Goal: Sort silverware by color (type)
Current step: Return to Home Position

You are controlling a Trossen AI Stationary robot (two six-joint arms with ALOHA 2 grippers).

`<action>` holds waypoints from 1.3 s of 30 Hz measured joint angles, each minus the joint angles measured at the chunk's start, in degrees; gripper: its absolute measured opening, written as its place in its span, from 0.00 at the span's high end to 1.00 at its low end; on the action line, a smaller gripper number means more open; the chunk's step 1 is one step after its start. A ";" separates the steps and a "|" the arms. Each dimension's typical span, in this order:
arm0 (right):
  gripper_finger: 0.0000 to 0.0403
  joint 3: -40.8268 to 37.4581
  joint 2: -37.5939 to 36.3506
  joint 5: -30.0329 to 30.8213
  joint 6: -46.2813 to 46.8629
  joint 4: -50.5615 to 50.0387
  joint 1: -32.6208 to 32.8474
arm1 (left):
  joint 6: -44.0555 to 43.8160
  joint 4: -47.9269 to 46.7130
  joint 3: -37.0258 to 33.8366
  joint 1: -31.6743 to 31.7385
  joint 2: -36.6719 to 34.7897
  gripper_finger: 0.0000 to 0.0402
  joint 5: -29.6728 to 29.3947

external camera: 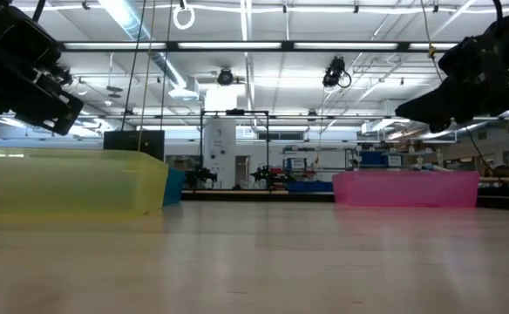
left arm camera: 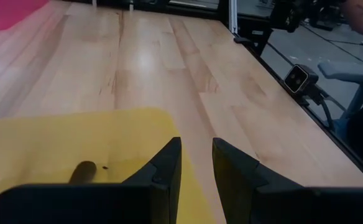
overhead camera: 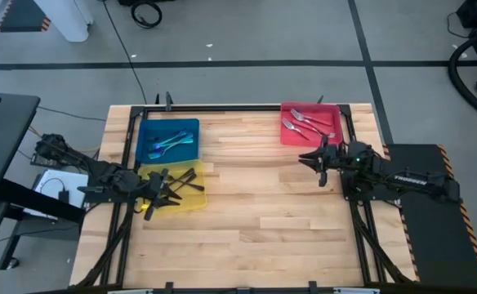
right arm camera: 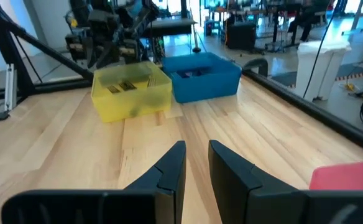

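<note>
The pale wooden plank table (overhead camera: 255, 212) sat in a black metal frame on a grey concrete floor (overhead camera: 247, 49) crossed by dark tape lines. The low view looked across the table into a big workshop hall lit by long ceiling strip lights (external camera: 237, 45). A small camera (left arm camera: 296, 78) was fixed at the table's edge.

The only writing was white lettering (overhead camera: 408, 176) along the right arm, and it seemed to read TROSSEN.

Three flat plastic trays lay on the wood. A blue tray (overhead camera: 149, 126) and a yellow tray (overhead camera: 196, 202) touched each other on the left, and a red tray (overhead camera: 287, 110) stood well apart on the right. All the forks lay in trays, none on the bare wood. The teal-handled forks (overhead camera: 173, 143) were in the blue tray, the dark grey forks (overhead camera: 183, 177) in the yellow, and the silver forks (overhead camera: 305, 122) in the red. Each looked like three or four, but they overlapped too much for an exact count.

The left gripper (left arm camera: 197, 163) hung over the yellow tray's front corner. It was released, with a narrow gap between its fingers and nothing in it. The right gripper (right arm camera: 197, 163) hung above bare wood just beside the red tray. It was likewise slightly parted and empty.
</note>
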 joint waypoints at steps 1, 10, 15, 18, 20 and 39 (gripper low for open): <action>0.81 0.00 -0.53 0.00 -0.01 -0.03 0.00 | 0.00 0.00 0.00 0.00 0.02 0.77 -0.02; 0.81 0.02 -9.89 -0.02 -0.01 0.10 0.00 | 0.00 -0.02 0.00 4.84 -6.49 0.77 -0.02; 0.81 0.02 -9.81 -0.02 -0.01 1.72 0.00 | 0.02 0.80 -0.33 7.80 -11.21 0.77 0.03; 0.81 0.02 -9.78 -0.01 -0.01 1.69 0.00 | 0.02 5.31 -2.07 9.89 -14.58 0.77 0.05; 0.81 0.02 -9.78 -0.01 -0.02 1.64 0.00 | 0.05 6.45 -2.40 11.24 -16.89 0.77 0.17; 0.81 0.02 -9.63 -0.02 -0.01 1.64 0.00 | 0.00 11.91 -2.43 19.35 -17.22 0.77 -0.02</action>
